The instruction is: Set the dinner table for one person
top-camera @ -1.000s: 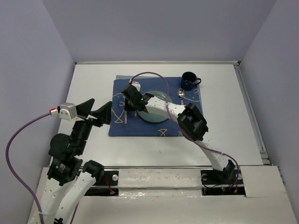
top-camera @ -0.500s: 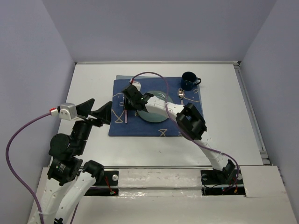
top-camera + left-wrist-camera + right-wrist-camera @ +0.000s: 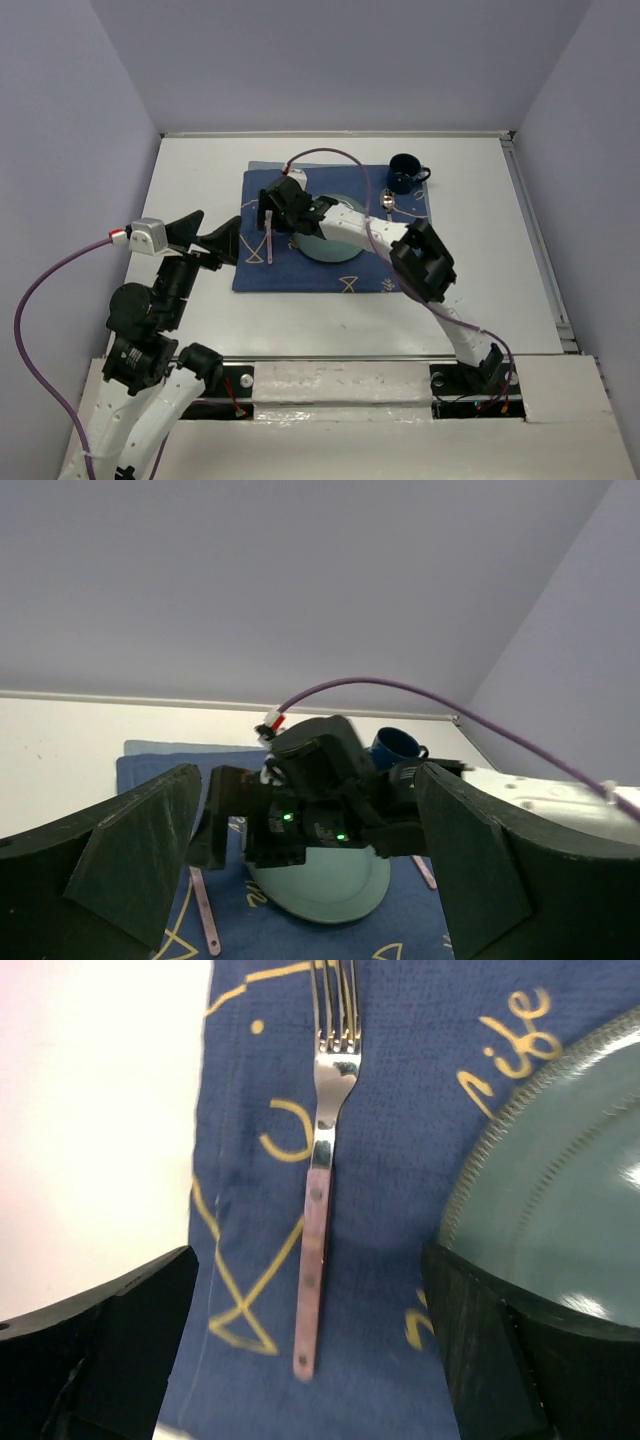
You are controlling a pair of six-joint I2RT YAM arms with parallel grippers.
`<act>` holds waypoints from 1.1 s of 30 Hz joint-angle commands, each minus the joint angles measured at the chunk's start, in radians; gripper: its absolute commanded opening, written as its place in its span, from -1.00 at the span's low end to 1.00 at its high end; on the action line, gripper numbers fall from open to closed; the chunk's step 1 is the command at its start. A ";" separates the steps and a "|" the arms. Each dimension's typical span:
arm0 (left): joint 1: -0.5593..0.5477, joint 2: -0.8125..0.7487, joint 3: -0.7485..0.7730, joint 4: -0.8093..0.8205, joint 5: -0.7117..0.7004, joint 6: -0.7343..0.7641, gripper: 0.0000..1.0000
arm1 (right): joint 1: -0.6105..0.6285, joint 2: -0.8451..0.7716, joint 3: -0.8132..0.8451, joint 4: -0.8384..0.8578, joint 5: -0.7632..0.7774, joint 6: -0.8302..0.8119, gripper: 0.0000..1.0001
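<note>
From above, we see the white worktop [image 3: 190,180] carrying a dark blue cloth [image 3: 300,275]. On the cloth lie a pale green plate [image 3: 332,252], a pink-handled fork [image 3: 269,243] to its left and a spoon [image 3: 388,203] to its right, with a dark blue mug [image 3: 404,174] at the far right corner. The right tool [image 3: 271,212] hangs over the fork, spread wide. The left tool [image 3: 207,238] hovers off the cloth's left edge, also spread, holding nothing.

In the left wrist view, its fingers [image 3: 120,860] frame the right arm's wrist above the plate.

In the right wrist view, the fork lies flat on the cloth between the parted fingers [image 3: 110,1340], touching neither. The plate's rim shows at right and bare worktop at left.
</note>
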 commanded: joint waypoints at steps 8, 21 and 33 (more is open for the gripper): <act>0.010 0.002 -0.022 0.055 -0.091 0.028 0.98 | -0.004 -0.715 -0.568 0.367 0.057 -0.272 0.99; 0.017 0.032 -0.040 0.075 -0.143 0.059 0.98 | -0.004 -1.594 -1.137 0.430 0.194 -0.485 0.99; 0.032 0.002 -0.016 0.100 -0.077 0.022 0.98 | -0.004 -1.993 -1.351 0.429 0.383 -0.477 0.99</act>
